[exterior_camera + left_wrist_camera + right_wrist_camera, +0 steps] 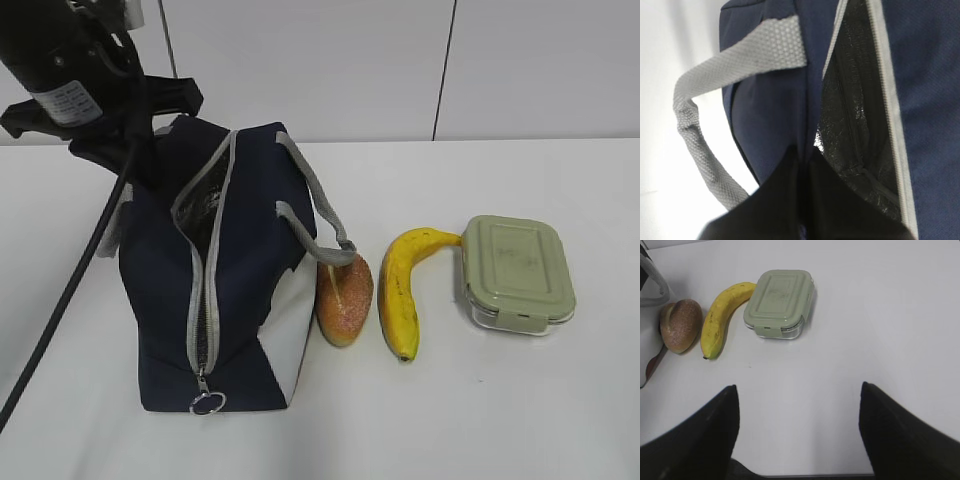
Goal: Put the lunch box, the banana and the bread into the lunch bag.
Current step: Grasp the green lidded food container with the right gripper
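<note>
Lunch bag [775,125] edge pinched by left gripper [805,165]; right gripper [797,435] wide, empty.

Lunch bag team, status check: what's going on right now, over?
Left jaws shut at the lunch bag rim, right jaws open over bare table. Bag partly unzipped. Bread, banana, lunch box still outside. Nothing blocking.

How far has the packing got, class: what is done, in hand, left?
Done: the lunch bag is partly unzipped. In hand: the left gripper, shut, is at the bag's opening. Left: the bread, banana and lunch box lie on the table; the right gripper is open.
</note>
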`<action>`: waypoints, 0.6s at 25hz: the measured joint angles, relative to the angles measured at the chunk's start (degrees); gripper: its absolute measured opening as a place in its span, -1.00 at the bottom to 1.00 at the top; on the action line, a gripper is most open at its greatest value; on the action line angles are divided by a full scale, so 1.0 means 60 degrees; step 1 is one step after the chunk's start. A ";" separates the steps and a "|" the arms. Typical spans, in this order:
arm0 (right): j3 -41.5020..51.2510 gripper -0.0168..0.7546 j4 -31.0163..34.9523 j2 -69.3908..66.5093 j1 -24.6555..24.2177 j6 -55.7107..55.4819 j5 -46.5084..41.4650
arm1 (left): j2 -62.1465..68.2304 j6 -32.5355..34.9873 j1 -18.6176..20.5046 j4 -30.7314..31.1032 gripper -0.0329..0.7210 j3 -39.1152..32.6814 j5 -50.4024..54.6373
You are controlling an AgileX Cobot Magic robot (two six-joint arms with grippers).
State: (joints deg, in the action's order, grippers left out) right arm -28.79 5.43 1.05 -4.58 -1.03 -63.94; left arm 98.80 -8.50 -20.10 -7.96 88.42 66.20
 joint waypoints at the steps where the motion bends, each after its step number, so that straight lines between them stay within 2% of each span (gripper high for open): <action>1: 0.0000 0.52 0.0021 0.0000 0.0000 0.0000 0.0018 | 0.0000 0.0000 0.0000 0.0000 -0.91 0.0000 0.0000; 7: 0.0000 0.52 0.0334 -0.0479 0.0000 0.0000 0.0527 | 0.0000 0.0000 0.0000 -0.0057 -0.91 0.0000 0.0000; 15: 0.0000 0.52 0.0646 -0.4251 0.0137 0.0000 0.2142 | 0.0000 0.0018 0.0000 -0.0070 -0.91 0.0000 0.0000</action>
State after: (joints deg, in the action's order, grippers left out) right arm -28.79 9.30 -24.46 -3.76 -1.03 -51.09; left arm 98.80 -8.39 -20.10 -8.38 88.42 66.20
